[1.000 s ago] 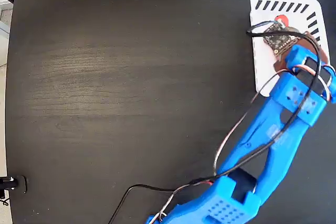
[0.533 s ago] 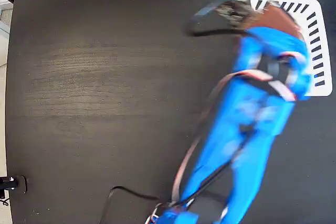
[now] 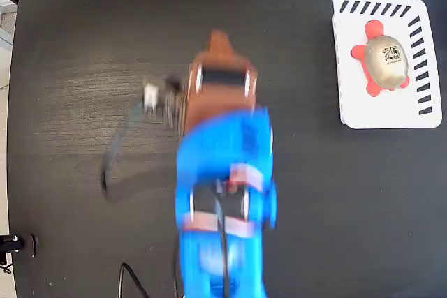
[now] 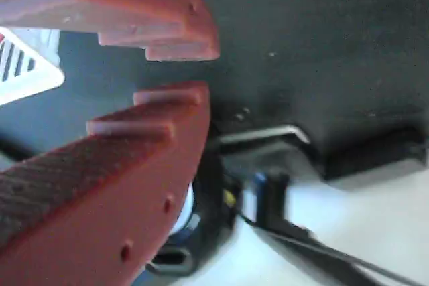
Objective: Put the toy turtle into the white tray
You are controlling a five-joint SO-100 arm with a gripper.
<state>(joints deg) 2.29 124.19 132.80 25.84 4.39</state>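
Fixed view puts the toy turtle [image 3: 383,58] inside the white tray [image 3: 349,102], gripper [image 4: 175,72] empty, jaws parted; you should retreat without swinging back toward the tray.

We see the toy turtle [image 3: 384,58] lying inside the white tray [image 3: 349,102], gold shell up with a black mark, red head toward the striped top edge; black stripes also line the tray's right edge.
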